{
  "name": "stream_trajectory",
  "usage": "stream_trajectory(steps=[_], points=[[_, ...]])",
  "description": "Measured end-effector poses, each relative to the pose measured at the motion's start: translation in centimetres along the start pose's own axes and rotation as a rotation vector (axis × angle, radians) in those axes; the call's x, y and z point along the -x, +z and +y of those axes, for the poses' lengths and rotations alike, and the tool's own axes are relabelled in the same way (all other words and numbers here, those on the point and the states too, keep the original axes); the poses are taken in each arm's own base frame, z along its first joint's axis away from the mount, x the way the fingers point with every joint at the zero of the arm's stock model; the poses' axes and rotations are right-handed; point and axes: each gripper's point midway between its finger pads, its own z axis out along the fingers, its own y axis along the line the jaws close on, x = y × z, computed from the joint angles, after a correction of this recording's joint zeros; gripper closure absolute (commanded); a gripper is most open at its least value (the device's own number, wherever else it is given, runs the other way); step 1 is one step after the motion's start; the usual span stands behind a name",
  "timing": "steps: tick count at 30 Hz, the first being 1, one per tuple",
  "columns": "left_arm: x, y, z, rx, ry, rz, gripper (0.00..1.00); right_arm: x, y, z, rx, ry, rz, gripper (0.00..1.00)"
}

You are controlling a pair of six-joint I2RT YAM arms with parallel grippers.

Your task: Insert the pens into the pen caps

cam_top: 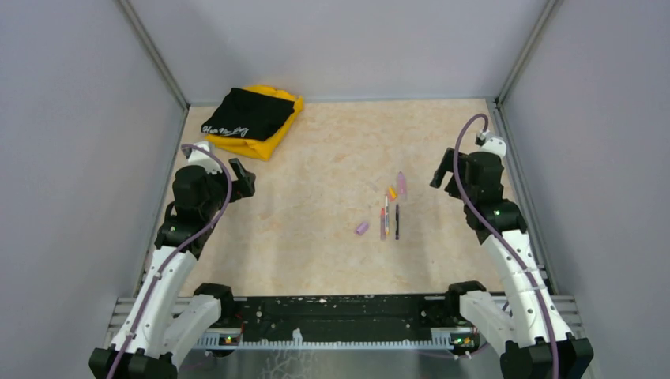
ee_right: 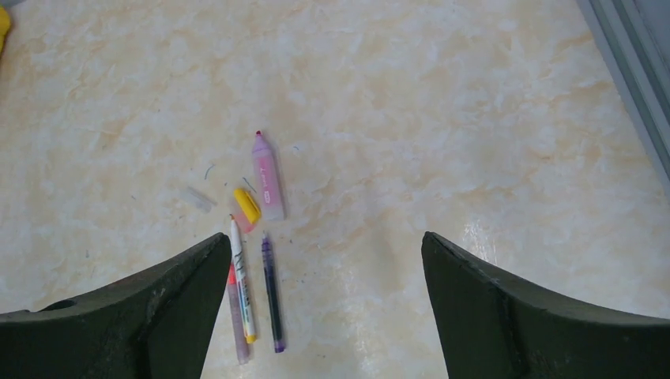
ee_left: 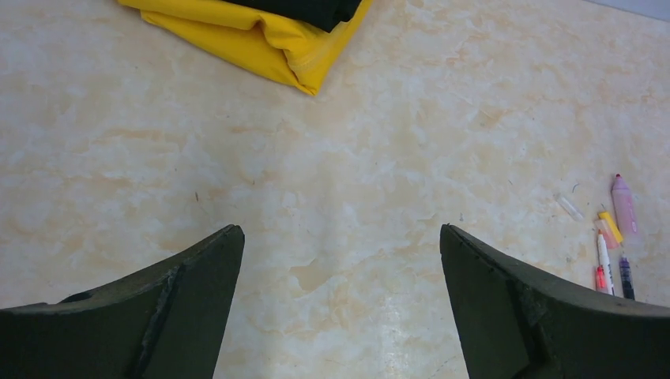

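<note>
Both grippers hang released over the marbled table (cam_top: 316, 260), holding nothing: the left gripper (ee_left: 340, 237) at 9 o'clock in the top view, the right gripper (ee_right: 325, 241) at 3 o'clock. The three pens (pinkish-red pen (ee_right: 236, 320), white-and-orange pen (ee_right: 241, 288), black pen (ee_right: 271, 292)) lie side by side just right of centre, pointing toward 12 o'clock. The orange-yellow cap (ee_right: 247, 205) and pink cap (ee_right: 267, 178) lie at their 12 o'clock, the lilac cap (cam_top: 362, 227) at their 9 o'clock. Folded yellow and black cloth (cam_top: 253, 118) sits at 11 o'clock.
</note>
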Motion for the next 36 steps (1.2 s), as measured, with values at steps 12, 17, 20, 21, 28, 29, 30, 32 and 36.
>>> stream_trajectory(steps=[12,17,20,21,28,29,30,32,36], points=[[0.0,0.3,0.3,0.02,-0.028,0.003,0.01,0.0,-0.3,0.1,0.002,0.034,0.014,0.01],[-0.2,0.7,0.4,0.031,-0.041,0.01,0.01,-0.6,-0.3,0.8,0.036,0.051,0.043,0.02],[-0.4,0.9,0.3,0.025,-0.04,0.02,0.01,-1.3,0.2,1.4,0.06,0.048,0.084,0.02],[-0.5,1.0,0.3,0.024,-0.04,0.023,0.01,-1.7,0.4,1.6,0.07,0.042,0.104,0.02],[-1.2,1.5,0.2,0.016,-0.039,0.055,0.01,-5.1,1.8,3.8,0.183,0.01,0.283,0.07],[-1.4,1.6,0.2,0.014,-0.038,0.061,0.01,-5.5,2.0,3.9,0.188,0.01,0.304,0.08],[-1.5,1.6,0.1,0.012,-0.038,0.067,0.01,-5.9,2.3,3.9,0.186,0.01,0.319,0.09],[-1.8,1.8,0.0,0.006,-0.038,0.081,0.01,-6.5,2.8,3.7,0.172,0.008,0.35,0.14],[-2.5,2.0,-0.7,-0.035,-0.036,0.112,0.01,-7.5,4.5,3.4,0.125,-0.004,0.415,0.21]])
